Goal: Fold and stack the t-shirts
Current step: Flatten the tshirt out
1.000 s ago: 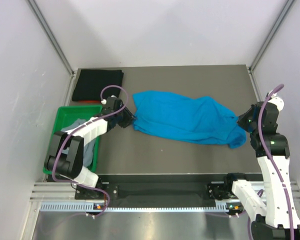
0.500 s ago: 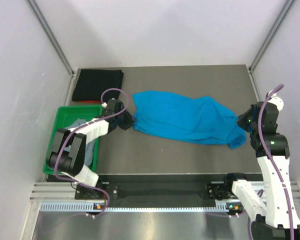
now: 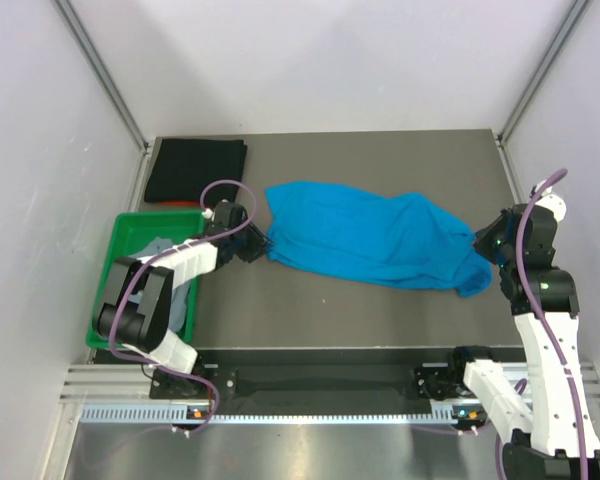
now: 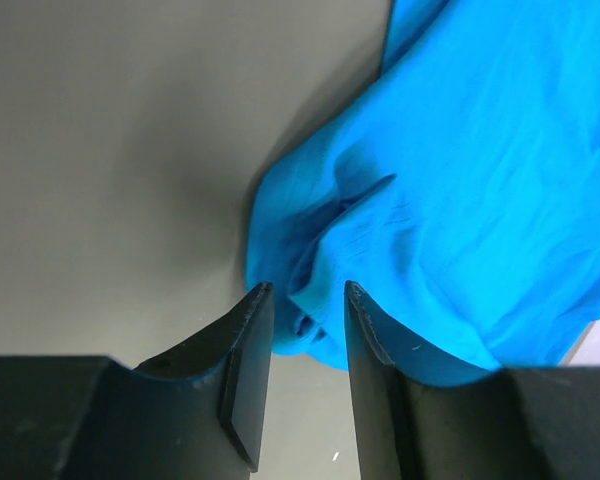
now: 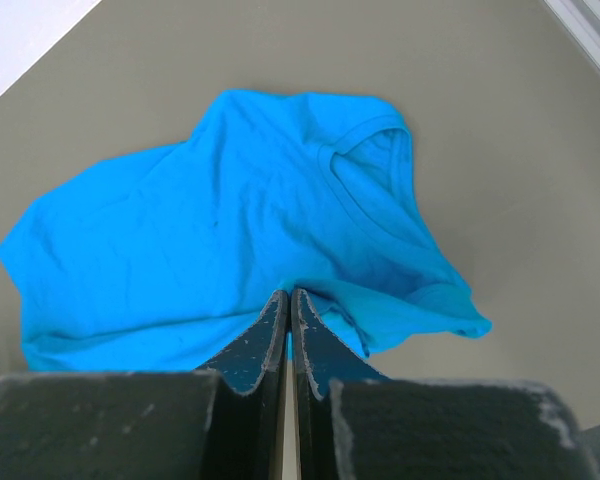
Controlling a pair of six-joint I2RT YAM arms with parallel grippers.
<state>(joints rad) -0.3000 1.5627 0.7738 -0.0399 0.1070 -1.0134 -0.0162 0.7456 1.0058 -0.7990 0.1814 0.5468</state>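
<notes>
From above, the blue t-shirt (image 3: 370, 240) lies rumpled on the desk (image 3: 330, 310), right of the green bin (image 3: 120, 250). It looks light and limp, so it is best taken at hems or corners. A black folded garment (image 3: 195, 170) sits beyond the bin. Bare desk lies right of the bin, nearer the arms.

The left wrist view shows the left pincer (image 3: 258, 243) narrow, with a bunched hem between its fingers, not visibly clamped.

The right wrist view shows the right pincer (image 3: 483, 243) shut and empty, well above the shirt.
</notes>
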